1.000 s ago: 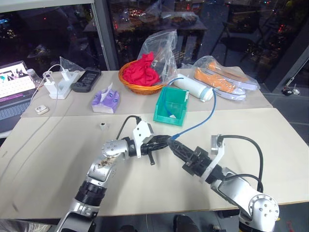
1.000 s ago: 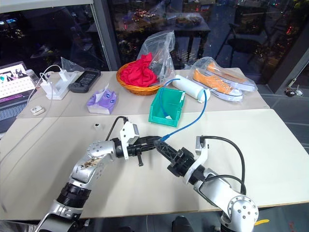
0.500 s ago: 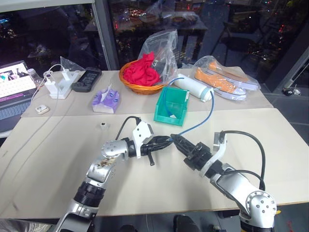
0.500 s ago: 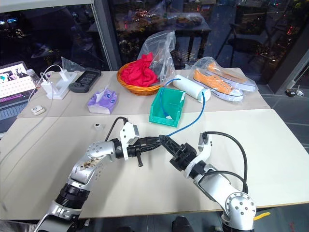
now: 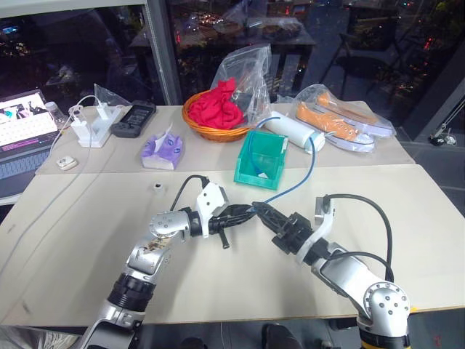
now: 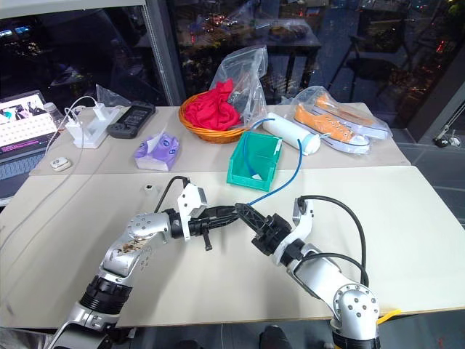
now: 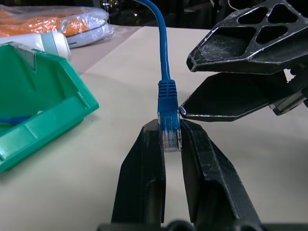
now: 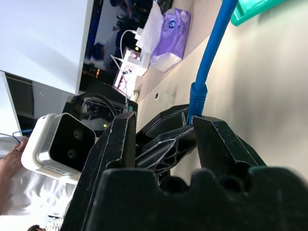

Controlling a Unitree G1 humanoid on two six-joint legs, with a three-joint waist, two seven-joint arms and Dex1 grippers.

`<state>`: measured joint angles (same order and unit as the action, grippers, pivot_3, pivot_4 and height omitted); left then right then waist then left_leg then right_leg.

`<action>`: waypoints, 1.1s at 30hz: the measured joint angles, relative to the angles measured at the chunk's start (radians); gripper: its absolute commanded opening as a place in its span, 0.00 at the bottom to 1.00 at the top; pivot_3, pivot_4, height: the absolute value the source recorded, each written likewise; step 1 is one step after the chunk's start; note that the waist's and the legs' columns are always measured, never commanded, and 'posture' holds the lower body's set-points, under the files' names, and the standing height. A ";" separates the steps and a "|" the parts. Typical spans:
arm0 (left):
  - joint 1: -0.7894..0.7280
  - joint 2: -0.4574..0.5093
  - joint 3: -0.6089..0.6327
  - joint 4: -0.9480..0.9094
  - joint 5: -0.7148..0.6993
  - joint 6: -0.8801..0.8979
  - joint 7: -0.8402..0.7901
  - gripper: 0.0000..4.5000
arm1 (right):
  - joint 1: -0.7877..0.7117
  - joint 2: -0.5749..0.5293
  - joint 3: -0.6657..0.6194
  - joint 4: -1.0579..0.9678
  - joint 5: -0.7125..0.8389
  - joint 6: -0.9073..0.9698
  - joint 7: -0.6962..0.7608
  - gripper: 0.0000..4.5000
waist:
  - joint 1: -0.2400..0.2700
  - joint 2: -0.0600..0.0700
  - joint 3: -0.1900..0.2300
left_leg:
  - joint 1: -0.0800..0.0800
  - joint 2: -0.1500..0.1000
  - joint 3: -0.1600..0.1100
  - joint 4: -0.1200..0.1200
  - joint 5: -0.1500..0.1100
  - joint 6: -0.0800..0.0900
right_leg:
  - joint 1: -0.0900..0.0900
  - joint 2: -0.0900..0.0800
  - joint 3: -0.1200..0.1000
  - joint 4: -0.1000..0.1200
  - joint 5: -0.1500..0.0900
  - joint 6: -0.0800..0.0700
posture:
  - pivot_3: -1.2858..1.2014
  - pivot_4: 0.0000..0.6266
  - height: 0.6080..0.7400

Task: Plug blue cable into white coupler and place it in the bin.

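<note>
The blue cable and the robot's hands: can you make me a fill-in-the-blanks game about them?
1. The left tool is shut on the plug of the ____ cable.
2. The cable's far end lies inside the green ____.
3. The tiny white coupler sits on the ____, held by neither tool.
4. The right tool has its fingers ____, beside the plug.

Missing words: blue; bin; table; open

The blue cable (image 7: pixel 165 91) is bright blue, with a clear plug at its end. Both grippers have black fingers. The bin (image 5: pixel 262 157) is teal-green. Behind the bin, the wicker basket (image 5: pixel 208 129) is orange and holds a red cloth (image 5: pixel 221 105). Beside the basket, the tissue pack (image 5: pixel 163 148) is purple and white. The table (image 5: pixel 87 218) is plain beige.
</note>
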<state>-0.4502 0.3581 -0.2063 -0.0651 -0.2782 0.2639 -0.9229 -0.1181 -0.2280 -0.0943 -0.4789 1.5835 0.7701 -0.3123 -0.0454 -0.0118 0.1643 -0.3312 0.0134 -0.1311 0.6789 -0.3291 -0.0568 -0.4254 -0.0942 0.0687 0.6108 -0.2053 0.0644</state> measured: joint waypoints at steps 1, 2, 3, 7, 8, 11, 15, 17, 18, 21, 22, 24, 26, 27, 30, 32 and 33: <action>0.001 0.001 0.000 -0.006 -0.001 0.000 -0.005 0.04 | 0.004 -0.002 -0.004 0.005 -0.002 -0.005 -0.001 0.49 | 0.000 0.000 0.000 | 0.000 0.000 0.000 0.000 0.000 0.000 | 0.000 0.000 0.000 0.000 0.000 0.000 | 0.52 0.24 0.87; 0.001 0.003 0.000 -0.010 -0.001 -0.001 -0.009 0.04 | 0.009 -0.004 -0.004 0.012 -0.002 -0.008 -0.003 0.49 | 0.000 0.000 0.000 | 0.000 0.000 0.000 0.000 0.000 0.000 | 0.000 0.000 0.000 0.000 0.000 0.000 | 0.52 0.24 0.87; 0.001 0.004 0.000 -0.010 -0.001 -0.001 -0.011 0.04 | 0.013 -0.004 -0.002 0.013 -0.002 -0.009 -0.003 0.49 | 0.000 0.000 0.000 | 0.000 0.000 0.000 0.000 0.000 0.000 | 0.000 0.000 0.000 0.000 0.000 0.000 | 0.52 0.24 0.87; 0.001 0.008 0.001 -0.010 -0.001 -0.001 -0.014 0.04 | 0.016 -0.002 0.005 0.013 -0.002 -0.019 -0.004 0.49 | -0.001 0.000 0.000 | 0.000 0.000 0.000 0.000 0.000 0.000 | 0.000 0.000 0.000 0.000 0.000 0.000 | 0.52 0.24 0.87; 0.001 0.011 0.003 -0.010 -0.001 -0.001 -0.014 0.04 | 0.016 -0.002 0.006 0.013 -0.001 -0.021 -0.005 0.49 | -0.001 0.000 0.000 | 0.000 0.000 0.000 0.000 0.000 0.000 | 0.000 0.000 0.000 0.000 0.000 0.000 | 0.52 0.24 0.87; 0.001 0.018 0.008 -0.010 -0.001 -0.002 -0.016 0.04 | 0.017 -0.002 0.008 0.012 0.000 -0.023 -0.005 0.49 | 0.000 0.000 0.000 | 0.000 0.000 0.000 0.000 0.000 0.000 | 0.000 0.000 0.000 0.000 0.000 0.000 | 0.52 0.24 0.87; 0.005 0.017 0.008 -0.010 -0.001 -0.002 -0.016 0.04 | 0.017 -0.002 0.011 0.012 -0.001 -0.024 -0.005 0.49 | 0.000 0.000 0.000 | 0.000 0.000 0.000 0.000 0.000 0.000 | 0.000 0.000 0.000 0.000 0.000 0.000 | 0.52 0.24 0.87; 0.014 0.012 0.007 -0.014 -0.001 -0.002 -0.015 0.04 | 0.016 -0.002 0.012 0.012 0.000 -0.025 -0.005 0.49 | 0.000 0.000 0.000 | 0.000 0.000 0.000 0.000 0.000 0.000 | 0.000 0.000 0.000 0.000 0.000 0.000 | 0.52 0.24 0.87; 0.018 0.009 0.005 -0.017 -0.001 -0.002 -0.015 0.04 | 0.016 -0.002 0.013 0.012 -0.001 -0.025 -0.005 0.49 | 0.000 0.000 0.000 | 0.000 0.000 0.000 0.000 0.000 0.000 | 0.000 0.000 0.000 0.000 0.000 0.000 | 0.52 0.24 0.87; 0.021 0.005 -0.006 -0.017 0.000 -0.002 -0.015 0.04 | 0.008 -0.002 0.020 0.012 -0.001 -0.025 -0.005 0.49 | 0.000 0.000 0.000 | 0.000 0.000 0.000 0.000 0.000 0.000 | 0.000 0.000 0.000 0.000 0.000 0.000 | 0.52 0.24 0.87; 0.021 0.004 -0.007 -0.018 0.000 -0.002 -0.015 0.04 | 0.007 -0.002 0.024 0.012 -0.001 -0.026 -0.005 0.49 | 0.000 0.000 0.000 | 0.000 0.000 0.000 0.000 0.000 0.000 | 0.000 0.000 0.000 0.000 0.000 0.000 | 0.52 0.24 0.87; 0.021 0.004 -0.007 -0.018 0.000 -0.002 -0.015 0.04 | 0.007 -0.002 0.026 0.012 -0.001 -0.026 -0.005 0.49 | 0.000 0.000 0.000 | 0.000 0.000 0.000 0.000 0.000 0.000 | 0.000 0.000 0.000 0.000 0.000 0.000 | 0.52 0.24 0.87; 0.026 0.004 -0.008 -0.022 0.001 -0.006 -0.015 0.04 | 0.007 -0.002 0.027 0.012 -0.001 -0.029 -0.005 0.49 | 0.000 0.000 0.000 | 0.000 0.000 0.000 0.000 0.000 0.000 | 0.000 0.000 0.000 0.000 0.000 0.000 | 0.52 0.24 0.87; 0.030 0.004 -0.009 -0.025 0.001 -0.007 -0.015 0.04 | 0.007 -0.002 0.028 0.012 -0.001 -0.030 -0.005 0.49 | 0.000 0.000 0.000 | 0.000 0.000 0.000 0.000 0.000 0.000 | 0.000 0.000 0.000 0.000 0.000 0.000 | 0.52 0.24 0.87; 0.037 0.004 -0.011 -0.035 0.001 -0.009 -0.014 0.04 | 0.007 -0.002 0.028 0.013 -0.001 -0.032 -0.005 0.49 | 0.000 0.000 0.000 | 0.000 0.000 0.000 0.000 0.000 0.000 | 0.000 0.000 0.000 0.000 0.000 0.000 | 0.52 0.24 0.87; 0.037 0.004 -0.011 -0.037 0.001 -0.012 -0.014 0.04 | 0.007 -0.002 0.030 0.013 0.000 -0.032 -0.006 0.49 | 0.000 0.000 0.000 | 0.000 0.000 0.000 0.000 0.000 0.000 | 0.000 0.000 0.000 0.000 0.000 0.000 | 0.52 0.24 0.87; 0.037 0.004 -0.011 -0.037 0.001 -0.015 -0.013 0.04 | 0.007 -0.002 0.031 0.013 0.000 -0.033 -0.007 0.49 | 0.000 0.000 0.000 | 0.000 0.000 0.000 0.000 0.000 0.000 | 0.000 0.000 0.000 0.000 0.000 0.000 | 0.52 0.24 0.87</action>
<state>-0.4135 0.3617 -0.2174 -0.1020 -0.2772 0.2490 -0.9364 -0.1114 -0.2300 -0.0636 -0.4662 1.5834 0.7374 -0.3193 -0.0453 -0.0118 0.1644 -0.3312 0.0134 -0.1311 0.6788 -0.3292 -0.0567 -0.4256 -0.0941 0.0687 0.6109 -0.2053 0.0644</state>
